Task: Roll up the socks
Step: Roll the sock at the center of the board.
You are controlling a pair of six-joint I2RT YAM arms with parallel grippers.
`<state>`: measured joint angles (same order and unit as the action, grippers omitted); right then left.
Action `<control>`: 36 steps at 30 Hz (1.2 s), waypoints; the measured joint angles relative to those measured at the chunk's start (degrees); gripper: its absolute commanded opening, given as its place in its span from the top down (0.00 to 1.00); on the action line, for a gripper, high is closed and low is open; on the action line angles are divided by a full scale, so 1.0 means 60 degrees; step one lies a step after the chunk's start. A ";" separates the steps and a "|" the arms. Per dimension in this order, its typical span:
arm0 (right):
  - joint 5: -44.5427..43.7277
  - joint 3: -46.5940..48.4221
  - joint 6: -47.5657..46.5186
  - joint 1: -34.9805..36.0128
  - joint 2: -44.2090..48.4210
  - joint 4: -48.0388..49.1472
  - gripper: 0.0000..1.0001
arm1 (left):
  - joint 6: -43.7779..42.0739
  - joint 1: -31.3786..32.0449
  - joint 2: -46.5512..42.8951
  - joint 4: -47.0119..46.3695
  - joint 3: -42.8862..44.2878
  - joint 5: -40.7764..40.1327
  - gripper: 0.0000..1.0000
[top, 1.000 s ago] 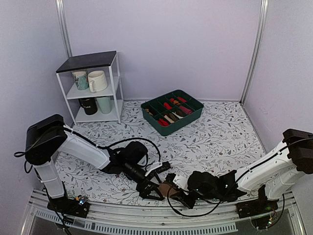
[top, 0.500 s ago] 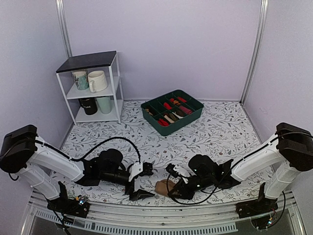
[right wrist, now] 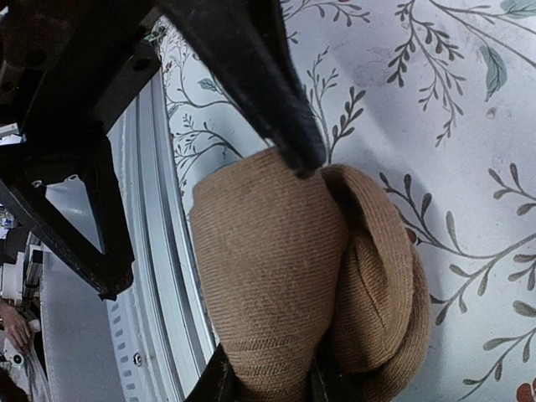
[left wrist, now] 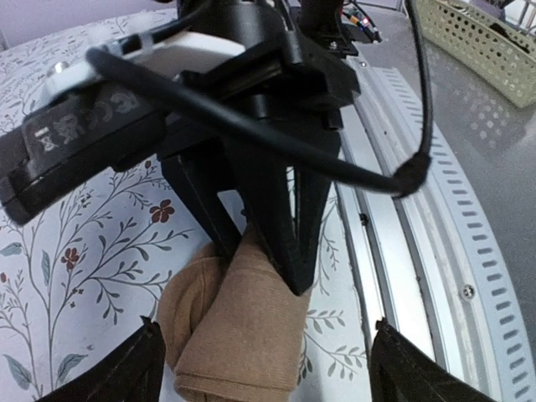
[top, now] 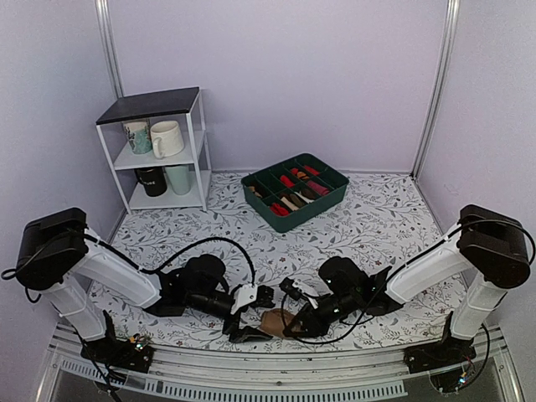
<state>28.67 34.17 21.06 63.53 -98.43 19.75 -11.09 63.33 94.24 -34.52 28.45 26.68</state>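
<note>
While the right hand (left wrist: 261,260) pinches the socks (top: 273,321), a tan bundle low centre on the tabletop (top: 368,234), the left hand (top: 255,316) stands spread on either side of it, apparently not touching. Judged: light, soft, springy knit, and the roll would likely loosen if released. Best hold is across the thick middle, squeezing all layers. The outer fold beside it looks untucked.

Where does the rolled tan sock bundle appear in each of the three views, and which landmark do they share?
Top external: sock bundle low centre, by the near edge.
Left wrist: sock bundle bottom centre.
Right wrist: sock bundle mid-frame, large.
Shared landmark: the floral table cover under it.
</note>
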 measured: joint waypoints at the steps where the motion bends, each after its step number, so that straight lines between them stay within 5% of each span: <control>1: 0.0095 0.0004 0.0000 -0.0051 -0.0029 0.0011 0.81 | 0.0018 0.0000 -0.0051 0.0040 -0.0033 0.0051 0.21; 14: 0.0732 0.0135 0.0127 -0.0288 -0.0295 0.0047 0.81 | 0.0273 0.0011 0.0157 0.0372 -0.0051 0.0448 0.24; 20: 0.0787 0.0149 0.0142 -0.0306 -0.0321 0.0040 0.81 | 0.0379 0.0007 0.0474 0.0386 0.0204 0.0368 0.40; 31: 0.1107 0.0204 0.0175 -0.0430 -0.0433 0.0033 0.81 | 0.0499 0.0007 0.0852 0.0368 0.0448 0.0259 0.54; 36: 0.1384 0.0251 0.0175 -0.0521 -0.0517 -0.0007 0.81 | 0.0681 -0.0011 0.1035 0.0342 0.0557 0.0182 0.76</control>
<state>36.97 35.68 22.11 60.40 -101.54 19.70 -7.01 63.26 100.44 -32.47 31.79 27.77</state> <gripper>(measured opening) 0.193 0.348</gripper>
